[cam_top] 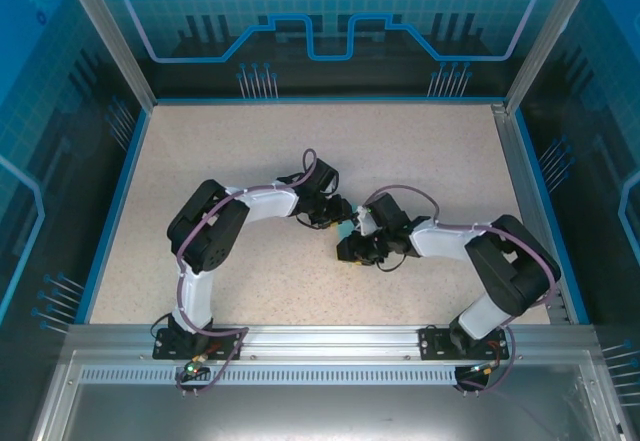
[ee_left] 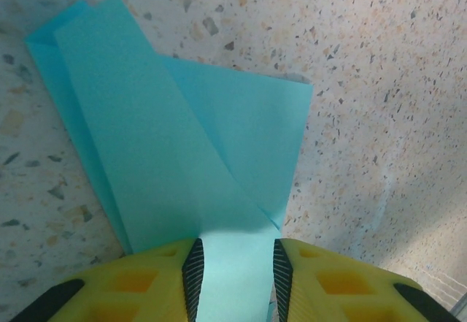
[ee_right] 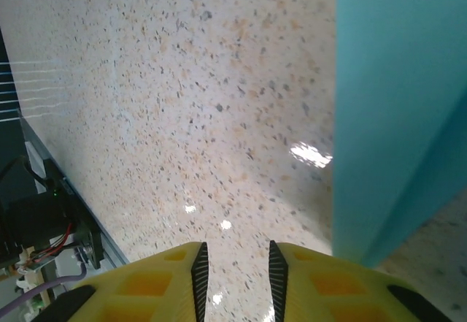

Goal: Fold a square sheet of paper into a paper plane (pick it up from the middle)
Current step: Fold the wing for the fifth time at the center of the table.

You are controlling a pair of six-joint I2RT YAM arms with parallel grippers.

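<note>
My left jaws stand part open over the thin light-turquoise folded paper sheet. It fans out from them toward the upper left of the left wrist view, two flaps overlapping along a diagonal crease, above the speckled beige table. My right jaws stand apart with bare table between them, holding nothing; the paper runs down the right edge of that view. From above, it sits between the two wrists, mid-table. I judge we are mid-fold, the dart not yet formed. Next I would bring the right jaws onto the free edge and set another crease once the left side anchors.
</note>
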